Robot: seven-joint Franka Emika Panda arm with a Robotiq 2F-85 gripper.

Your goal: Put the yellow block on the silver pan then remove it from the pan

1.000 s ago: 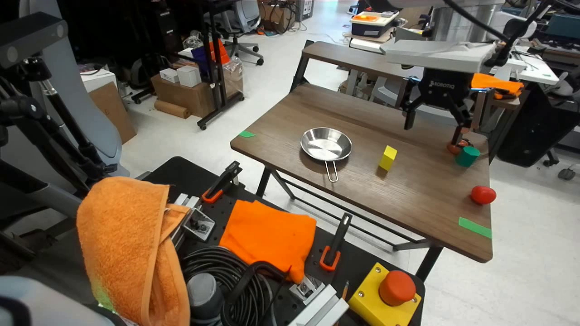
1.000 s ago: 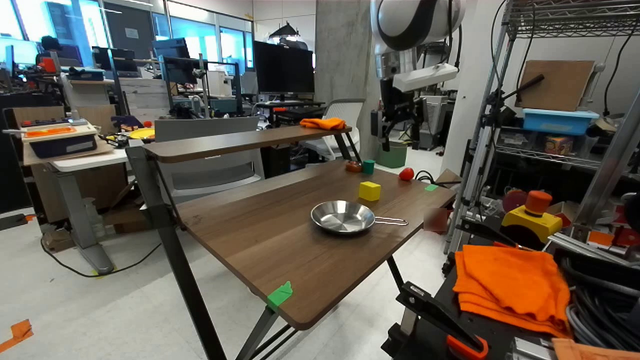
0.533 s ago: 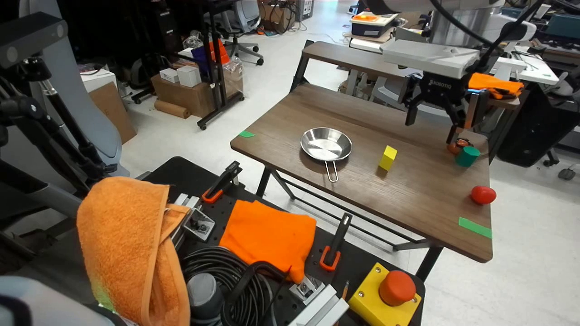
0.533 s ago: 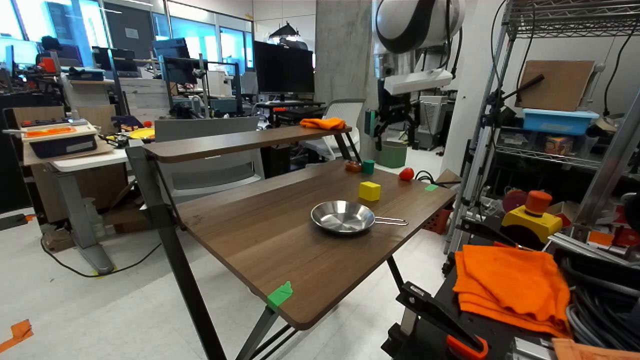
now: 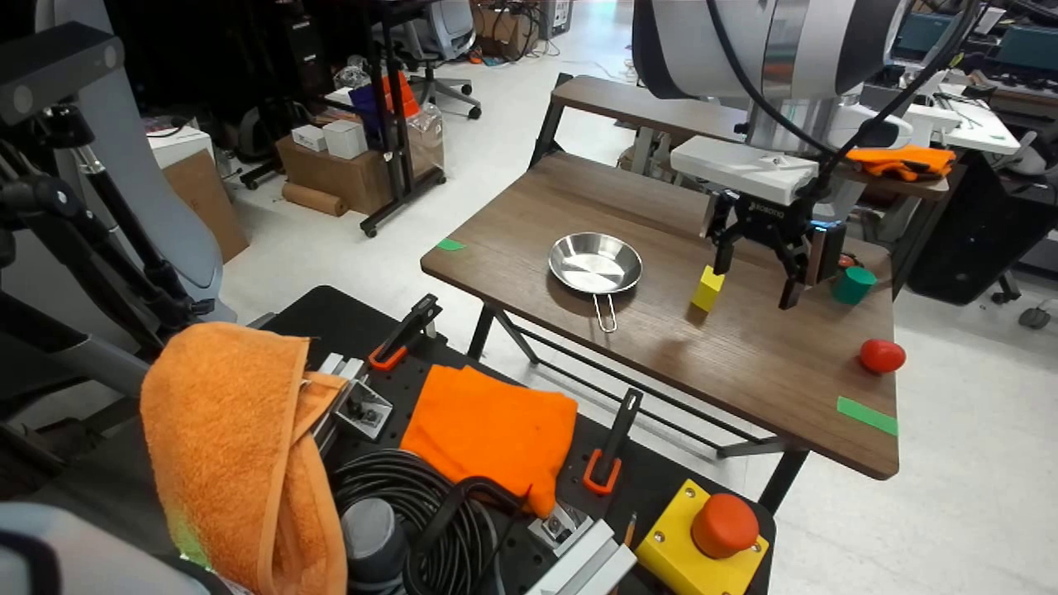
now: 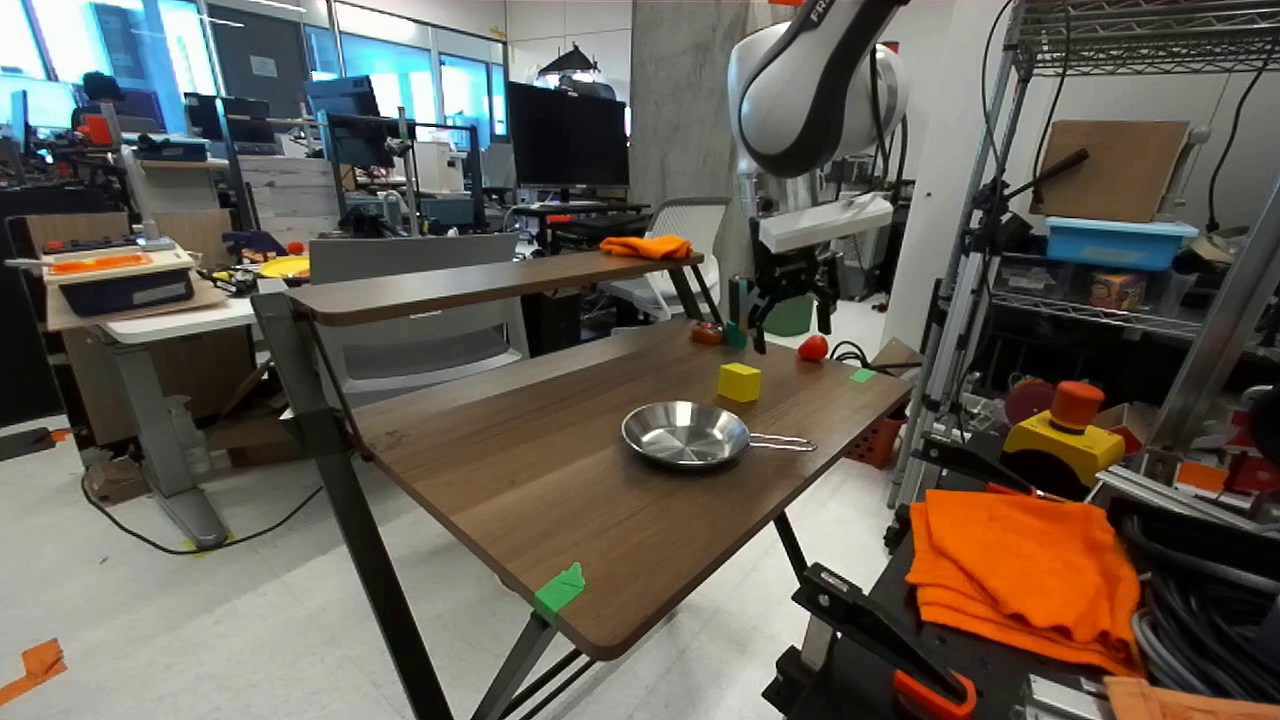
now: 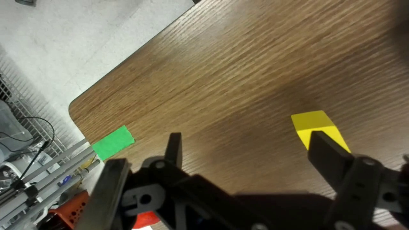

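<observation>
In an exterior view, the arm [image 5: 719, 45] runs out at the top edge, and a fingertip of the hand [image 5: 756, 279] hides the upper corner of the yellow block [image 5: 706, 292]. Of a red-brown object [image 5: 846, 260], only a sliver shows behind the other finger. The yellow block is flat-sided; the silver pan [image 5: 595, 263], standing apart from it on the wood-grained tabletop [image 5: 579, 198], is polished, round and shallow, with a thin wire loop for a handle. The hand is lower and nearer the yellow block than 0.5 s ago; yellow block and silver pan lie where they did.

In an exterior view, the hand [image 6: 792, 335] partly covers a green cylinder [image 6: 736, 336] that was in plain sight 0.5 s ago. A glossy red round object [image 6: 812, 348] sits near the tabletop's edge. The fingertips hang above the yellow block [image 6: 739, 382], apart from it.

In the wrist view, the 2 black fingers [image 7: 174, 150] are spread wide with nothing held between them. The fingertip at the picture's right hides the lower part of the yellow block [image 7: 311, 120]. Low down, a red patch [image 7: 146, 219] is too covered for its shape to be told. The grain runs in long diagonal streaks past flat green tape [image 7: 113, 142].
</observation>
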